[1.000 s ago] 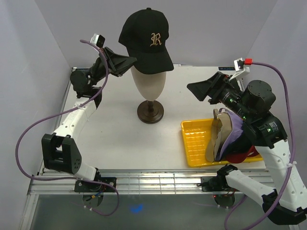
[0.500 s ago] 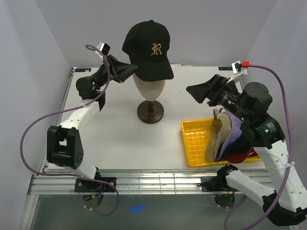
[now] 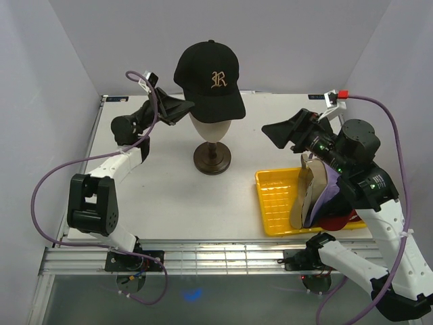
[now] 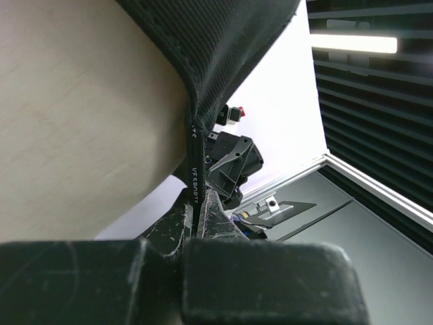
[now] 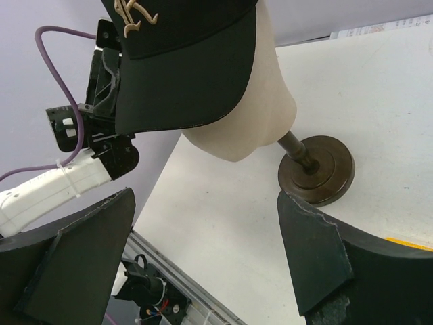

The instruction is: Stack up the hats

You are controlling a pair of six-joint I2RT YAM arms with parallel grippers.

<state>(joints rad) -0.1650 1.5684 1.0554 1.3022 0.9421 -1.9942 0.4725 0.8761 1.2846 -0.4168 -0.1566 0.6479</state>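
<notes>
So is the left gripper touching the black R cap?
Touching. The left wrist view shows the hem of the black R cap running down into the left gripper, whose fingers are closed on it.

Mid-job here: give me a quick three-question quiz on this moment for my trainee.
1. True or false: the left gripper pinches the edge of the black cap.
2. The right gripper is: A open, B shut on a cap, C out of view.
3. Fill in: the other caps stand in the yellow ____.
Key: 1 true; 2 A; 3 tray.
</notes>
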